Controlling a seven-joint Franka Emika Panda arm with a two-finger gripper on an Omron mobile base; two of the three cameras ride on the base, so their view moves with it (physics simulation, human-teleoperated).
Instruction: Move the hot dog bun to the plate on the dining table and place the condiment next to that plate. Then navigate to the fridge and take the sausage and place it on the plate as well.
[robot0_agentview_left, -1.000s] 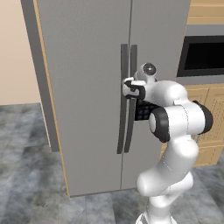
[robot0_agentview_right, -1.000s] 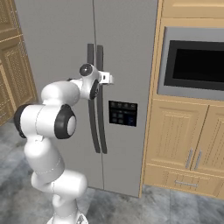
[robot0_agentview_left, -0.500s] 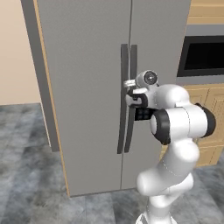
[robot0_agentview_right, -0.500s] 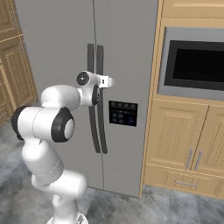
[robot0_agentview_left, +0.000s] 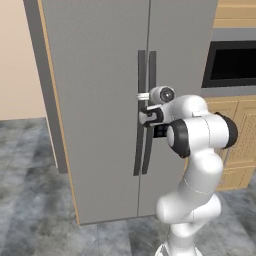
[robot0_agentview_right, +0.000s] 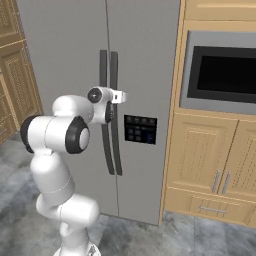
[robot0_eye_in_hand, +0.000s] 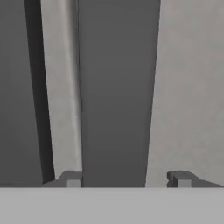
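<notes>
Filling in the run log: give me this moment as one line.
stage: at fridge | gripper: open, straddling right door handle | doors: shut | sausage: not yet reached

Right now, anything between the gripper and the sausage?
Yes. Both fridge doors are shut, so the sausage is hidden behind them. The gripper is open, its fingertips either side of the right door's handle, which it has not yet closed on or pulled.

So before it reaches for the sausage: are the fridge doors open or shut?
Shut. Both fridge doors sit flush with only a thin seam between them, and the gripper is open around one dark handle.
</notes>
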